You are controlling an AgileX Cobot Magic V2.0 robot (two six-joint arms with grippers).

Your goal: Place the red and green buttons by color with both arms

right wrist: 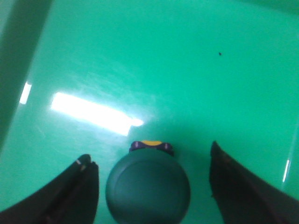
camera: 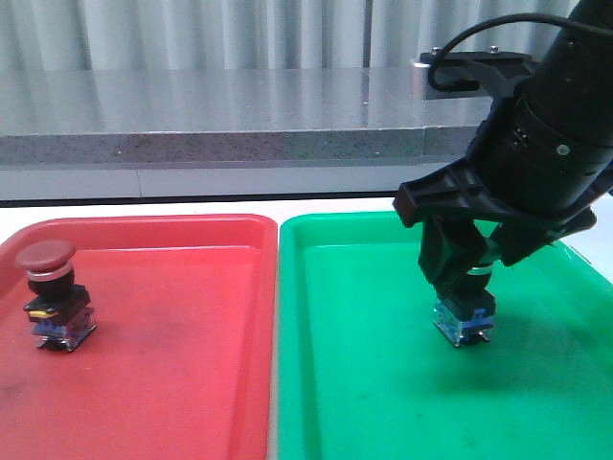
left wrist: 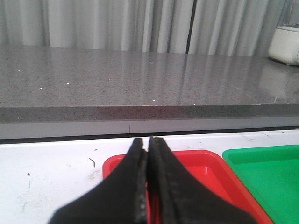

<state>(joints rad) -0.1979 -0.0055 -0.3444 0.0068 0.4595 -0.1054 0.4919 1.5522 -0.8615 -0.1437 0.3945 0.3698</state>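
Green button (right wrist: 147, 185) upright on green tray (camera: 383, 402), between spread fingers of right gripper (right wrist: 152, 186), untouched; left gripper (left wrist: 148, 154) closed, empty.

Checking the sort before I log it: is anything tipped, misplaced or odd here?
Nothing stands out. The red button stands upright in the red tray; the green button stands in the green tray, between the open right gripper.

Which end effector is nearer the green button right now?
The right. The right end effector straddles the green button, fingers open on either side with gaps. The left end effector is shut, raised and back from the red tray.
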